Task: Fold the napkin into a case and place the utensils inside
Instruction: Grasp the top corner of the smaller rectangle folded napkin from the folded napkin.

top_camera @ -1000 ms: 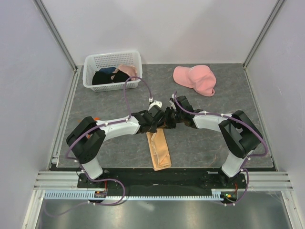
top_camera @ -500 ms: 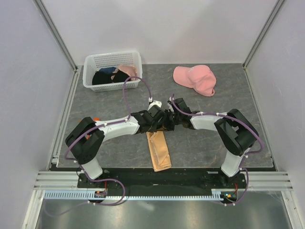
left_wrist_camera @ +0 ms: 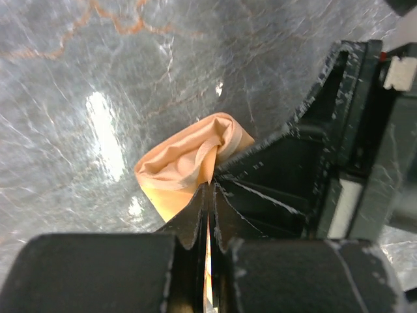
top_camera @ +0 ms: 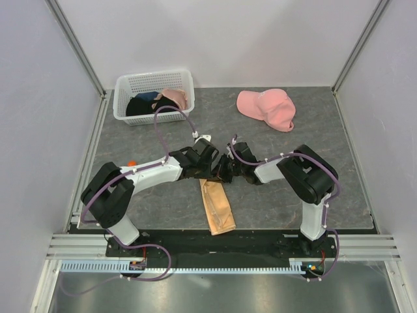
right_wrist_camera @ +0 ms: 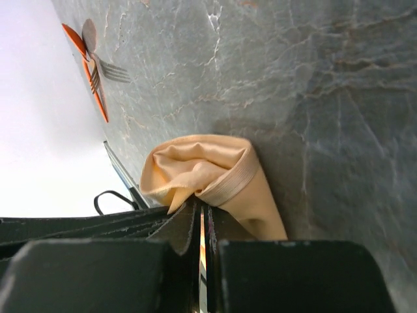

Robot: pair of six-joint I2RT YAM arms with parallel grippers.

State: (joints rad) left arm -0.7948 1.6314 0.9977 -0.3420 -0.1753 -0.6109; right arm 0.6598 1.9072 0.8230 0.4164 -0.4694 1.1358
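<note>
At mid-table, left gripper (left_wrist_camera: 208, 195) and right gripper (right_wrist_camera: 201, 212) clamp tight on the bunched far edge of the napkin (top_camera: 217, 207). White basket (top_camera: 154, 118) and pink cap (top_camera: 266, 107) sit well away.

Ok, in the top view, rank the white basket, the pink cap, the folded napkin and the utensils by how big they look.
1. white plastic lattice basket
2. pink fabric cap
3. peach-tan cloth napkin, folded into a strip, its far end covered
4. orange-and-wood utensils, only a speck showing, so their true size is unsure
</note>
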